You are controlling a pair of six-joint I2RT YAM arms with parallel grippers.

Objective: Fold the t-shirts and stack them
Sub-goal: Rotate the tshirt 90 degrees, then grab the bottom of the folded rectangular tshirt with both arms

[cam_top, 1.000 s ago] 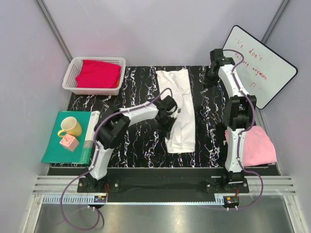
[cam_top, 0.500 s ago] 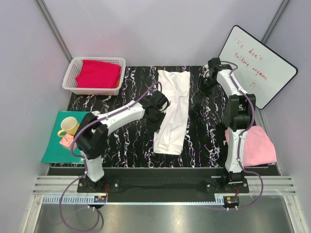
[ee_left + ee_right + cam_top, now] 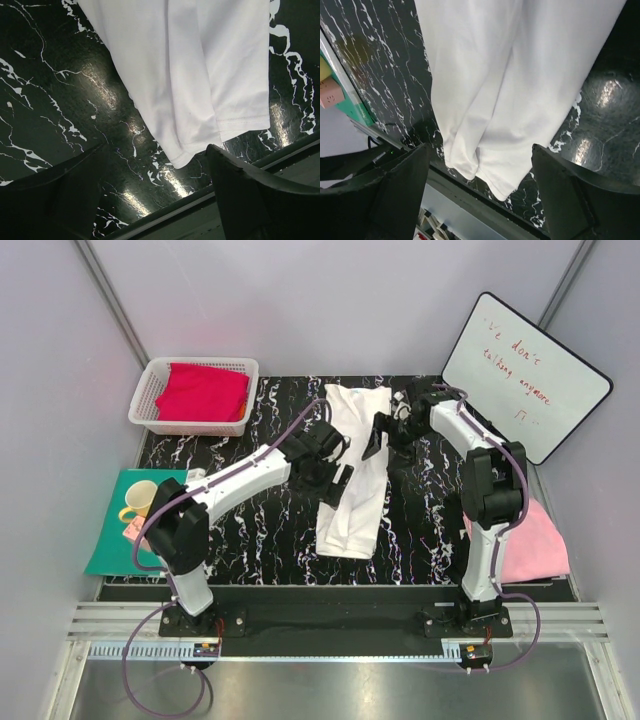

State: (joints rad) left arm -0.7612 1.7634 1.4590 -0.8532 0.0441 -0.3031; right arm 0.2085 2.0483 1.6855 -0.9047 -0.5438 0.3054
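Observation:
A white t-shirt (image 3: 355, 475) lies folded into a long narrow strip down the middle of the black marbled table (image 3: 270, 525). My left gripper (image 3: 338, 483) hovers at the strip's left edge, open, with nothing between its fingers (image 3: 260, 200). In its wrist view the shirt's hem (image 3: 200, 75) lies beyond the fingers. My right gripper (image 3: 378, 443) hangs over the strip's far right side, open and empty too; the shirt (image 3: 520, 75) fills its wrist view. A crimson t-shirt (image 3: 202, 392) sits in the basket. The pale pink t-shirt (image 3: 535, 540) lies at the right edge.
A white mesh basket (image 3: 150, 390) stands at the back left. A teal mat (image 3: 110, 545) with a yellow mug (image 3: 142, 502) and a pink block lies at the left. A whiteboard (image 3: 525, 375) leans at the back right.
Both grippers opened, and the left one let go of the white shirt. The shirt's near end has shifted left. The right gripper moved from the back right in over the shirt.

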